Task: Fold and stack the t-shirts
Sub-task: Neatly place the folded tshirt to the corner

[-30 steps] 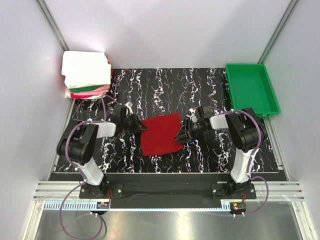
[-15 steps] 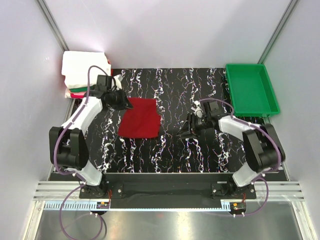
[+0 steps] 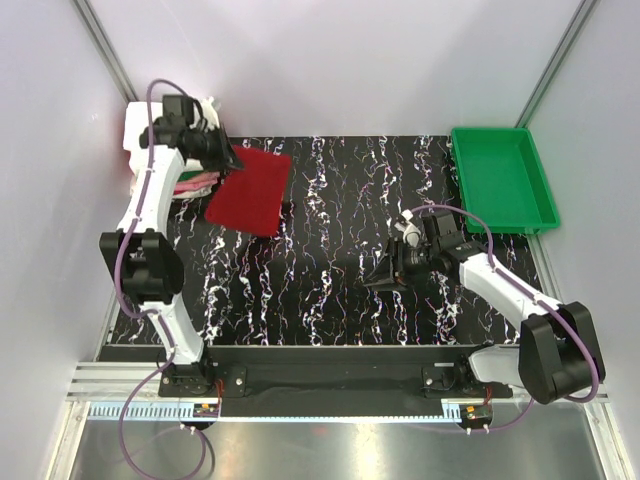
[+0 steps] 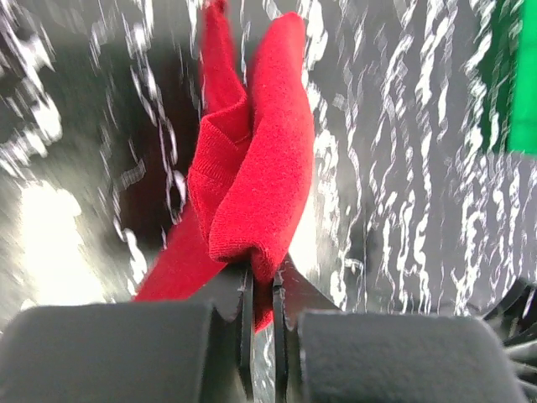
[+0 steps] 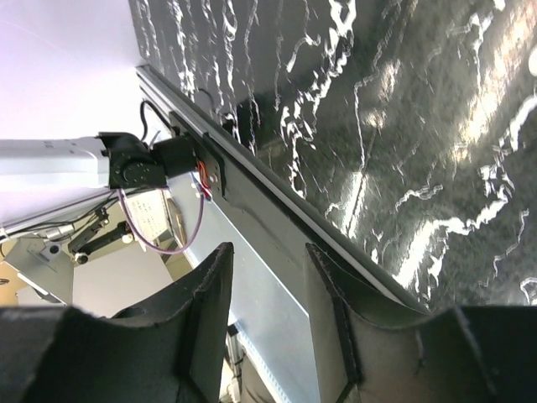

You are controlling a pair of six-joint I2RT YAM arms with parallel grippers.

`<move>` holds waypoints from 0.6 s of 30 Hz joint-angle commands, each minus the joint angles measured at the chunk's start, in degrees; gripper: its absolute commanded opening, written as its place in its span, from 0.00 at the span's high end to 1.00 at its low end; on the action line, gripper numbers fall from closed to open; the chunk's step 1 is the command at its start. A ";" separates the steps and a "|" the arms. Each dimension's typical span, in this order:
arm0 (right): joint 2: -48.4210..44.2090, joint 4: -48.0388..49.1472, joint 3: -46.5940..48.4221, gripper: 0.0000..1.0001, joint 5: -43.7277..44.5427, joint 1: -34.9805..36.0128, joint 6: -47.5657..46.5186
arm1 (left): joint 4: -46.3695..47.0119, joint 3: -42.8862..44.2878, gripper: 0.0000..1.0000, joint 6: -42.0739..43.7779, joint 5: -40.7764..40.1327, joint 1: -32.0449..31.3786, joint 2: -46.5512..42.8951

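Left claw (image 3: 226,160) clamped on the folded deep red cloth t-shirt (image 3: 248,190), beside the white-topped stack of folded t-shirts (image 3: 135,140) at the far-left corner of the black marbled bench (image 3: 340,200). Right claw (image 3: 386,278) part open, empty. Advisable: centre over the stack, lower flat, align edges, then release.

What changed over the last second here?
The left gripper, shut on the folded red t-shirt, carried it from the centre to the far left, beside the t-shirt stack. The right gripper rose, open and empty. Stack and green tray stayed put.
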 commanded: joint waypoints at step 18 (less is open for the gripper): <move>1.03 -6.86 1.94 0.54 1.69 0.15 -4.95 | 4.53 33.17 1.00 -2.64 19.55 13.56 12.63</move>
